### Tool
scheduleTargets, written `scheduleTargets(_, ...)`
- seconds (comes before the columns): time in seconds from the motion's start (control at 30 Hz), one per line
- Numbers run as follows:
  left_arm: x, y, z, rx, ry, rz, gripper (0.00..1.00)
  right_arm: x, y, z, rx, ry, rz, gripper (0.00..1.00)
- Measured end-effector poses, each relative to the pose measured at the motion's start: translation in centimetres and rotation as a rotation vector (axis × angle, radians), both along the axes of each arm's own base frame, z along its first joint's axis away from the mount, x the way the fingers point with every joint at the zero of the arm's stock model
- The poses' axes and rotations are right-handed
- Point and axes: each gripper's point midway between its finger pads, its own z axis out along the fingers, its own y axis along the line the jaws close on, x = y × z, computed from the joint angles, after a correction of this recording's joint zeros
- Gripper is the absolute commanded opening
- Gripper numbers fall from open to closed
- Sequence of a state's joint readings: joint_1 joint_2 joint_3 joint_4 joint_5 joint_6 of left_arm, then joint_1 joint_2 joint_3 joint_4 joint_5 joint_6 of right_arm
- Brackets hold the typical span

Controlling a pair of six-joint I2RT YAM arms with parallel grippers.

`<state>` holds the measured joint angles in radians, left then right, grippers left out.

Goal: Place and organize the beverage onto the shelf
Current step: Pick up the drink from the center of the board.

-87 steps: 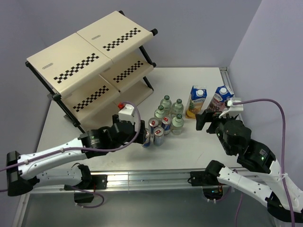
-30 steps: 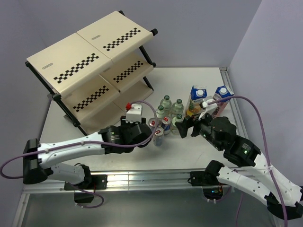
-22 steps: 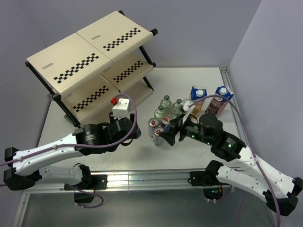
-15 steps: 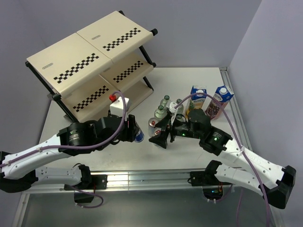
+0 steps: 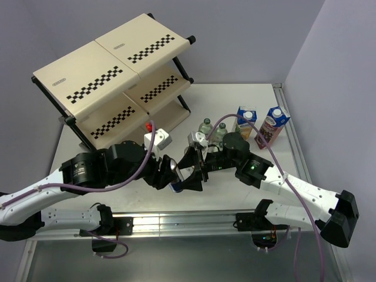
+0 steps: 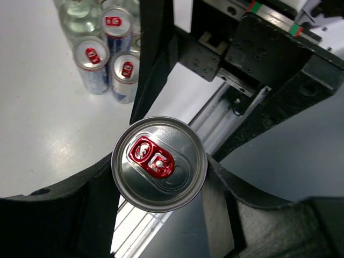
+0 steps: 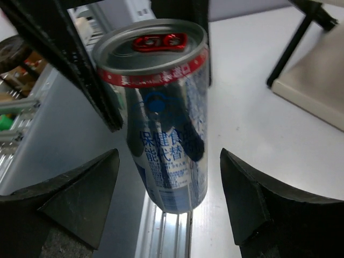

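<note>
Big change in the last few secs: I had the left gripper (image 5: 166,174) down at the can cluster & the right gripper (image 5: 192,175) over by the cartons (image 5: 247,120). Now the left has pulled one can (image 6: 159,163) out and lifted it up over the tabletop (image 5: 235,100). The right arm has swung across to meet it there.

Left gripper: clamped on the can, fingers on both sides of the body just under the rim, can tilted w/ the red tab on top. It hangs in the air above the tabletop.

Right gripper: spread wide w/ a finger on either side of the same can. The right wrist view shows a gap on both sides, so no contact yet. It has been narrowing over the last sec.

So this reads to me as a handover, left to right, prob. mid-step.

- The other three cans (image 6: 126,70) are standing together, w/ the bottles (image 5: 205,125) just behind them.
- No drink shows on the shelf (image 5: 111,70), far left and close behind the left arm, so the task is barely begun.

Risk as I see it: if the left lets go before the right has closed, the can drops to the tabletop. I'd close the right first, then release.
</note>
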<state>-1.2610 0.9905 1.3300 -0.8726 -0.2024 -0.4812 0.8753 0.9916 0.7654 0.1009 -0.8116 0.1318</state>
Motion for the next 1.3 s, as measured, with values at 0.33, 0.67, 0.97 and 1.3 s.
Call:
scheduleTargets(0.33, -1.6, -0.9, 0.2, -0.013, 0.004, -0.128, 0.00, -2.6, 0.5, 1.0, 0.048, -0.042, 0.137, 0.67)
scheduleTargets(0.67, -2.0, -0.8, -0.5, 0.034, 0.016, -0.157, 0.25, -2.9, 1.4, 0.1, 0.013, -0.051, 0.167, 0.00)
scheduleTargets(0.97, 0.8, 0.4, 2.0, -0.024, -0.091, 0.006, 0.99, -2.0, 1.9, 1.8, 0.076, -0.103, 0.080, 0.00)
scheduleTargets(1.3, 4.3, 5.0, 5.2, -0.171, -0.214, 0.297, 1.00, 3.6, 2.3, 4.3, 0.127, -0.198, -0.215, 0.00)
